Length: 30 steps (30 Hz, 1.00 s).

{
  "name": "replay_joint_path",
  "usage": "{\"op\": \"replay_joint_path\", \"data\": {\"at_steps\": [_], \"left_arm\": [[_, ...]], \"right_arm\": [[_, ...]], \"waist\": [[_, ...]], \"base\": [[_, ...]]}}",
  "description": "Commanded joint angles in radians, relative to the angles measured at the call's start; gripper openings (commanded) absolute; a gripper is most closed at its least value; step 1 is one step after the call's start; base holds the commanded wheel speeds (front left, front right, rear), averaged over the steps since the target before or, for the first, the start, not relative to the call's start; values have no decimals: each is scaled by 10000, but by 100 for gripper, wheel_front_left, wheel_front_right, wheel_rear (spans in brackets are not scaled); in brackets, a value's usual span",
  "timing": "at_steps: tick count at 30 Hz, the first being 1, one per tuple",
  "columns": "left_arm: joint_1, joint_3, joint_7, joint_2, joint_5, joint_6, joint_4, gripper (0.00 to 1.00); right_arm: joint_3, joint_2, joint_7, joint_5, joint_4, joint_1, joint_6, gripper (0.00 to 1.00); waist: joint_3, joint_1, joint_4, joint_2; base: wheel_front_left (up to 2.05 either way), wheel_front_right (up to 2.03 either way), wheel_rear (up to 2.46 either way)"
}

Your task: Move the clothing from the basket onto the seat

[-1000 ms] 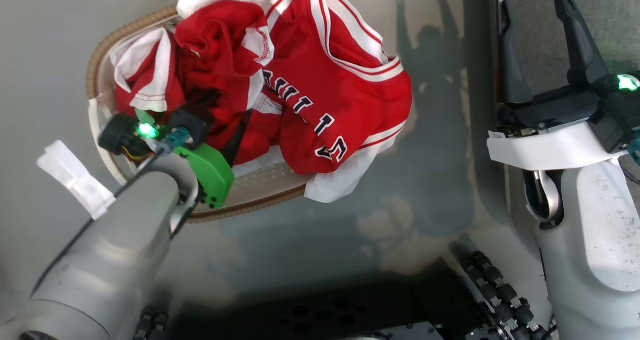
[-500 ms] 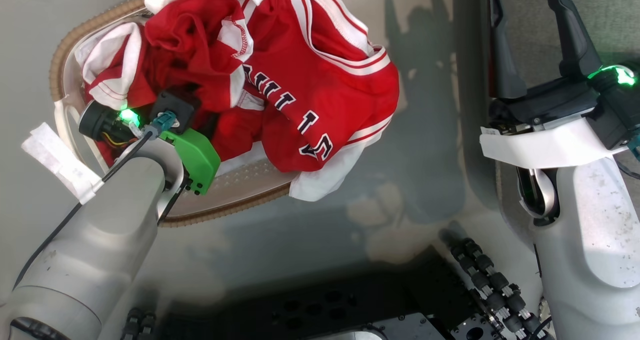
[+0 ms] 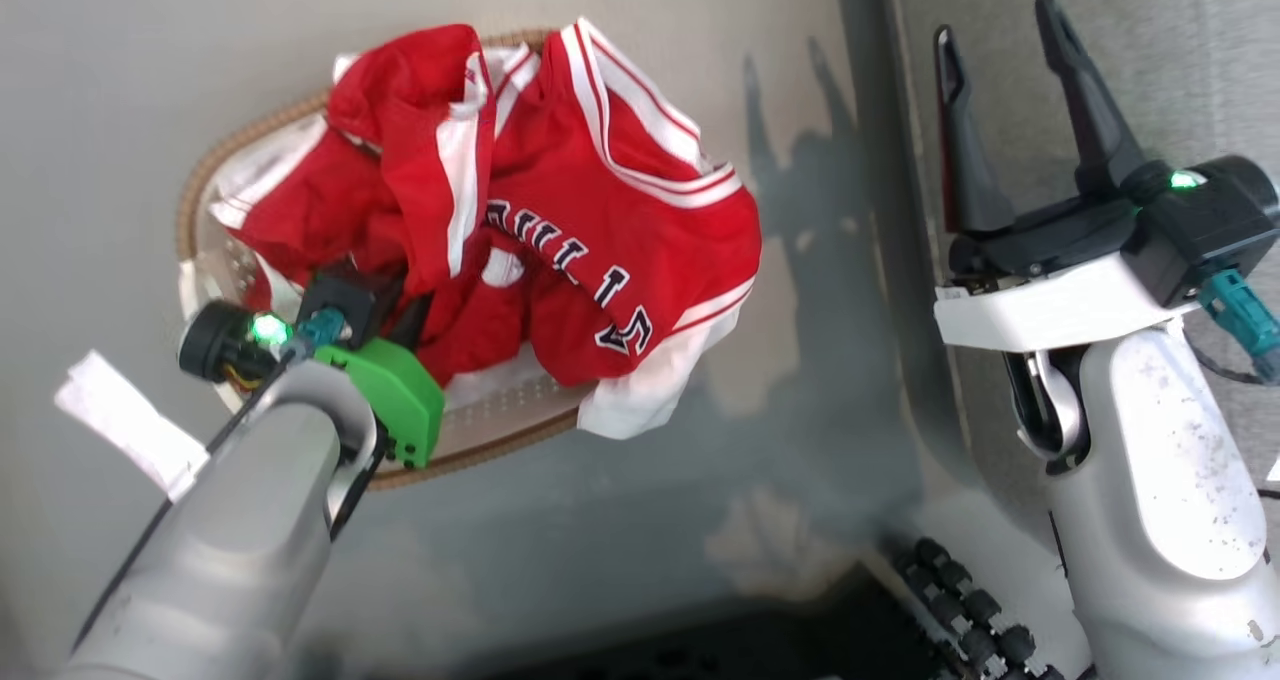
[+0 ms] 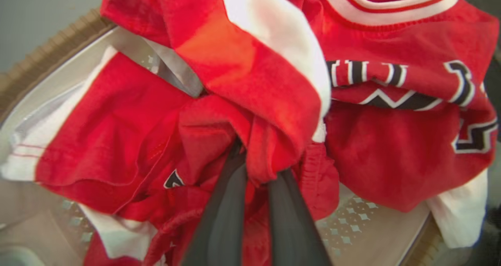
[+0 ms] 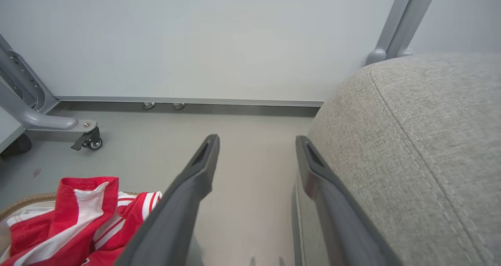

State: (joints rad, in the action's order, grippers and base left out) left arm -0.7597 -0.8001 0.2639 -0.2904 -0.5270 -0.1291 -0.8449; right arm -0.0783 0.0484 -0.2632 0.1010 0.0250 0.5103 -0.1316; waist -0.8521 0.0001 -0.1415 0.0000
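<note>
The red and white clothing (image 3: 600,220) lies heaped in the cream basket (image 3: 480,450) with the brown woven rim, on the floor at the left. The lettered jersey hangs over the basket's right side. In the left wrist view my left gripper (image 4: 256,172) is shut on a bunched fold of red clothing (image 4: 242,82), which rises above the basket wall (image 4: 51,51). My right gripper (image 3: 995,18) stands open and holds nothing, at the edge of the grey seat (image 3: 1150,60). In the right wrist view its fingers (image 5: 195,180) point along the floor beside the seat (image 5: 422,141).
A pale wall runs behind the floor, with a grey frame leg on a caster (image 5: 88,141) at the left. My dark base (image 3: 800,650) fills the lower middle of the head view. A white tag (image 3: 120,420) hangs off my left forearm.
My left gripper has gone from open to shut on the red fabric, and a fold of it now stands higher. The head camera has shifted. The right gripper stays open.
</note>
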Motion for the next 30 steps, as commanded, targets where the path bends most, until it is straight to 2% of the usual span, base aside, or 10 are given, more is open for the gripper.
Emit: {"op": "replay_joint_path", "data": {"at_steps": [1, 16, 30], "left_arm": [[327, 169, 10, 74, 107, -20, 63, 0], [3056, 2114, 10, 986, 1130, -20, 1291, 0], [4490, 3363, 10, 1497, 2080, -20, 3212, 0]], "right_arm": [[2, 38, -24, 37, 130, -244, 17, 100], [10, 41, -22, 12, 1280, -1700, 17, 100], [-220, 41, -24, 197, 1967, -3198, 17, 100]], "waist": [[1250, -1, 74, 0], [4739, -1, 719, 0], [6982, -1, 1174, 0]], "base": [[0, 0, 0], [0, 0, 0], [0, 0, 0]]}}
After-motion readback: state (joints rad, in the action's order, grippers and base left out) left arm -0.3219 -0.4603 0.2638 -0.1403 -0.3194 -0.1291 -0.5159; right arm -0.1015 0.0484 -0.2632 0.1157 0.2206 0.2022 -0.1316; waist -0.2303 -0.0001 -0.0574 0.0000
